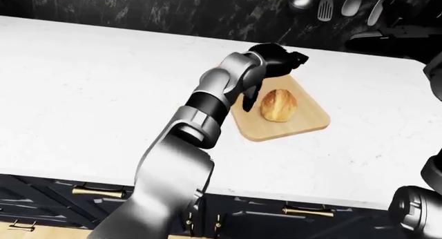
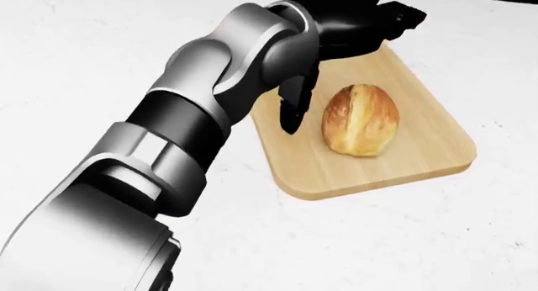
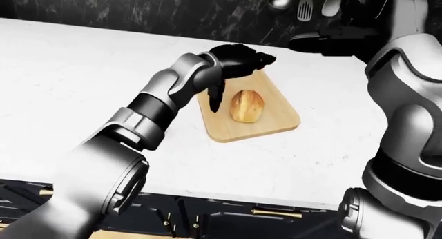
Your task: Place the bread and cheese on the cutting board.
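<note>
Spanned all three views: white marbled worktop (image 1: 83,94). Lay near its far edge: wooden cutting board (image 2: 421,146). Rested on the board's middle: bread (image 2: 360,119). Hovered over the board's upper-left corner, fingers (image 2: 294,111) released, touching nothing: left hand (image 2: 349,29). Raised at upper right, grip unreadable: right hand (image 3: 338,39).

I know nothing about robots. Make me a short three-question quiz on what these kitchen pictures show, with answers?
1. True or false: the bread roll lies on the wooden cutting board.
2. Which robot hand hangs over the board's top-left end in the head view? A) left robot hand B) right robot hand
3. Fill in: the task's ______ shows in no view.

Key: 1 true. 2 A; its open fingers point down beside the roll, holding nothing. The right one is raised near the hanging utensils, away from the board. 3 cheese.
</note>
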